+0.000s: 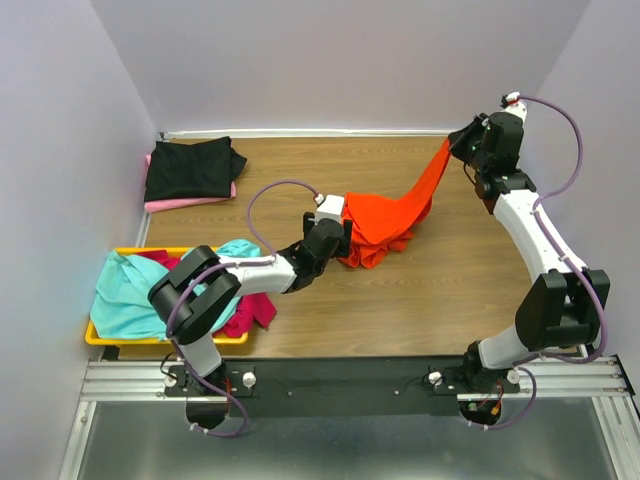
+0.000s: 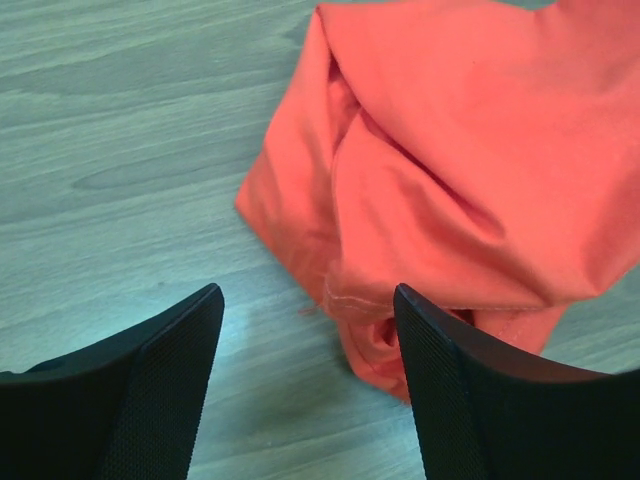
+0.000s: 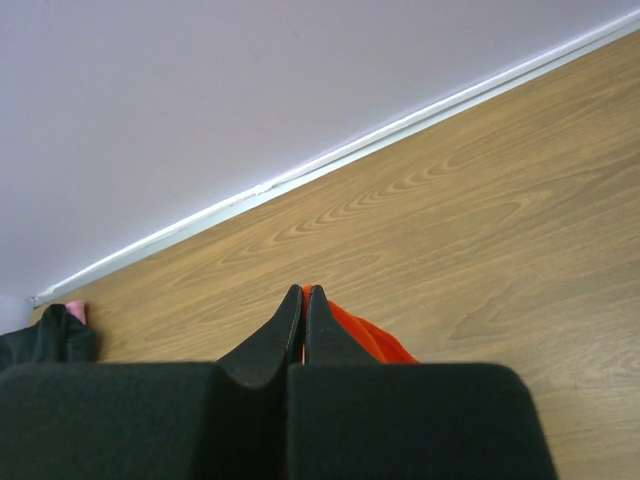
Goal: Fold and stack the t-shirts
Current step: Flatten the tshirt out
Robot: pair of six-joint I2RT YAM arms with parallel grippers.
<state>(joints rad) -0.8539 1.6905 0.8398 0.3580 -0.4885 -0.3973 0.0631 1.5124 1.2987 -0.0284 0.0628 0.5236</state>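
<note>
The orange t-shirt (image 1: 392, 222) lies bunched in the middle of the wooden table, with one corner pulled up to the far right. My right gripper (image 1: 456, 142) is shut on that corner, high above the table; a sliver of the orange t-shirt (image 3: 360, 335) shows between its closed fingers. My left gripper (image 1: 340, 238) is open and low, just left of the bunched cloth. In the left wrist view the orange t-shirt (image 2: 460, 170) sits right in front of the open gripper (image 2: 308, 300), its hem near the right finger (image 2: 470, 390). A black t-shirt (image 1: 192, 168) lies folded on a pink t-shirt (image 1: 190, 203) at the far left.
A yellow tray (image 1: 100, 335) at the near left holds a teal t-shirt (image 1: 130, 290) and a magenta t-shirt (image 1: 250, 310), crumpled. Walls close the table at the back and on both sides. The left arm's cable loops above the table beside the orange cloth.
</note>
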